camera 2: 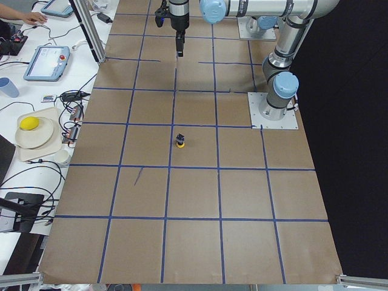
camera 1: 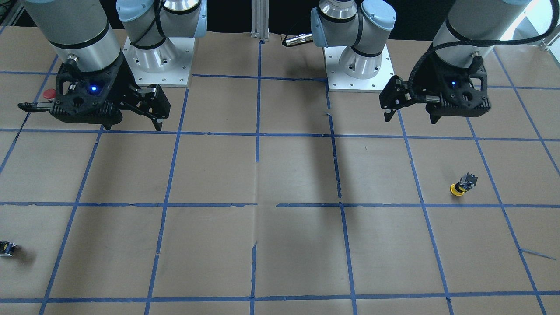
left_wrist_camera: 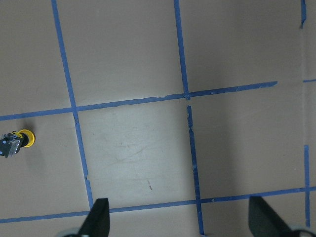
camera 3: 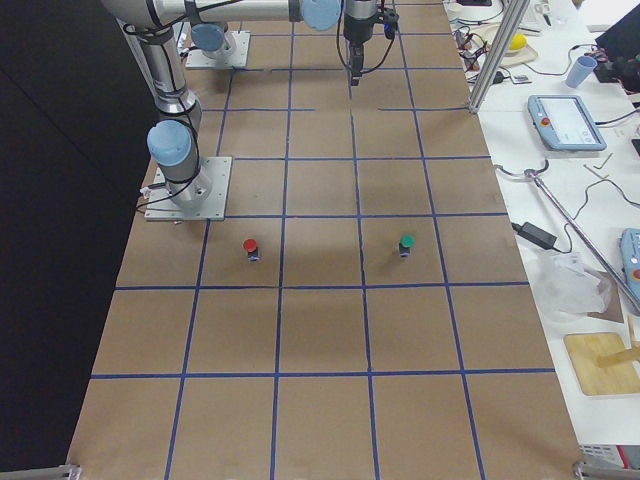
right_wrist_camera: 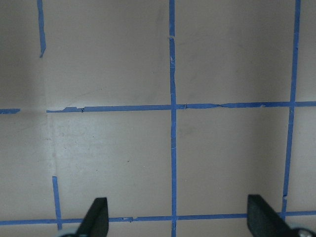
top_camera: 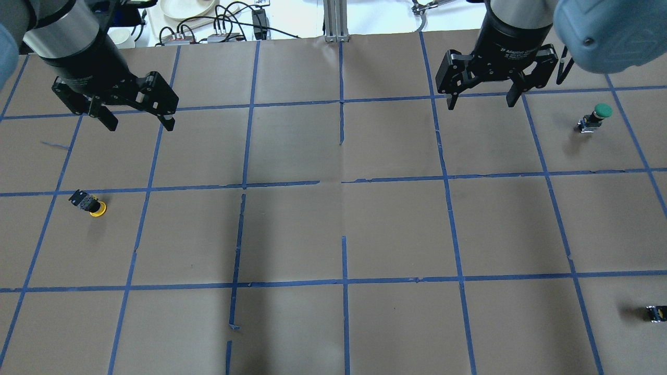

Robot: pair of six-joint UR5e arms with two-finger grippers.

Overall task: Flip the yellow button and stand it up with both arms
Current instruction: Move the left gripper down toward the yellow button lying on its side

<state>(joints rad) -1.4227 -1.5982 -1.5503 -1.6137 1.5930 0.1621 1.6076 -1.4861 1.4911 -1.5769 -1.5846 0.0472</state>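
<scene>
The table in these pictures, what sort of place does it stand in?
Probably a robotics lab or test cell. The table is covered with brown paper and marked with a blue tape grid, two robot arms are bolted to it, and a side bench holds a control tablet and cables.

green button (top_camera: 596,115) upright | red button (camera 3: 251,247) upright | yellow button cap down

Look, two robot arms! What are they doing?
Nothing is being held yet. The left pincer and the right pincer both hang open and empty above the brown table. The yellow button rests on the table on the left pincer's side, cap down, waiting to be flipped and stood.
</scene>
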